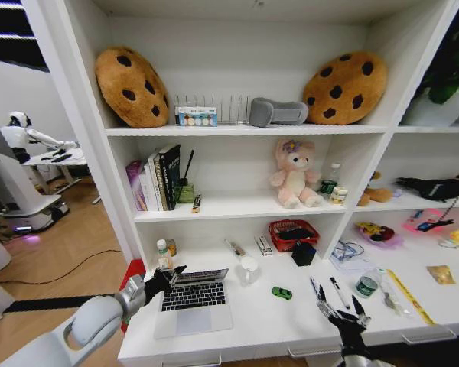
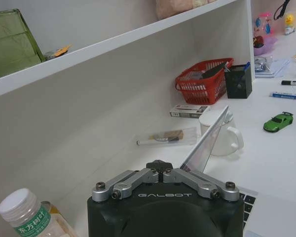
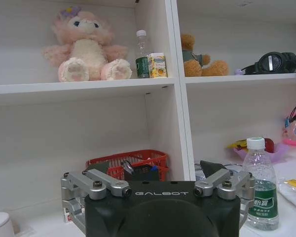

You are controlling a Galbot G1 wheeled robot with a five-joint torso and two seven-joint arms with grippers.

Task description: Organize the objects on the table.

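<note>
A slim silver laptop lies open at the left of the white table. My left gripper is at the left end of its tilted lid, fingers drawn together; whether they clamp the lid is hidden. A green toy car, a blue pen and a black pen lie mid-table. Farther right lies a gold foil packet. My right gripper hovers open over the front edge, just in front of the pens, holding nothing.
A white mug stands behind the laptop, with a red basket and black pen holder at the back. A small bottle is beside my left gripper. A water bottle and yellow ruler lie right. Shelves hang overhead.
</note>
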